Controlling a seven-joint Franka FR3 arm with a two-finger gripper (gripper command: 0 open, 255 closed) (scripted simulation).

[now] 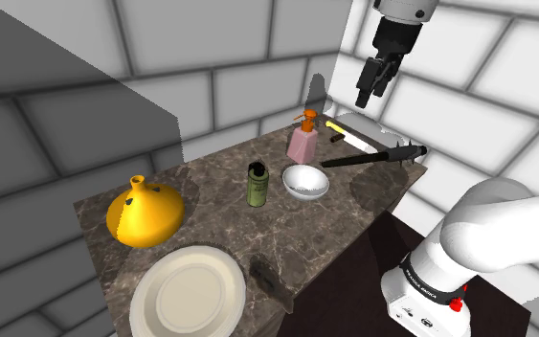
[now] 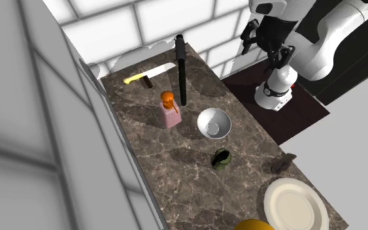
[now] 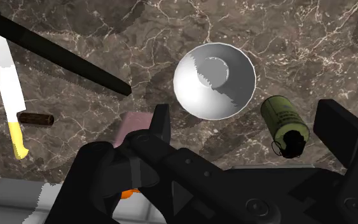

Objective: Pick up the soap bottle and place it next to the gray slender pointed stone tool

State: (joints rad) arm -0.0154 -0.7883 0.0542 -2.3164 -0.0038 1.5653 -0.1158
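The soap bottle (image 1: 303, 142) (image 2: 170, 111) is pink with an orange pump and stands upright near the back of the dark marble counter (image 1: 214, 225). In the wrist view the pink bottle (image 3: 131, 126) peeks out from behind one finger. A dark grey pointed tool (image 1: 267, 275) (image 2: 284, 163) lies at the counter's front edge beside the white plate (image 1: 189, 292). My gripper (image 1: 372, 91) (image 2: 264, 51) (image 3: 247, 121) hangs high above the counter, off toward the shoulder view's right of the bottle. It is open, with nothing between the fingers.
Close to the bottle are a white bowl (image 1: 305, 182) (image 3: 214, 79), an olive canister (image 1: 258, 184) (image 3: 285, 121), a long black rod (image 1: 368, 158) (image 3: 63, 54), a yellow-handled knife (image 3: 9, 89) and a short brown stick (image 3: 35, 119). A yellow vessel (image 1: 145, 213) sits beyond the plate. Tiled walls back the counter.
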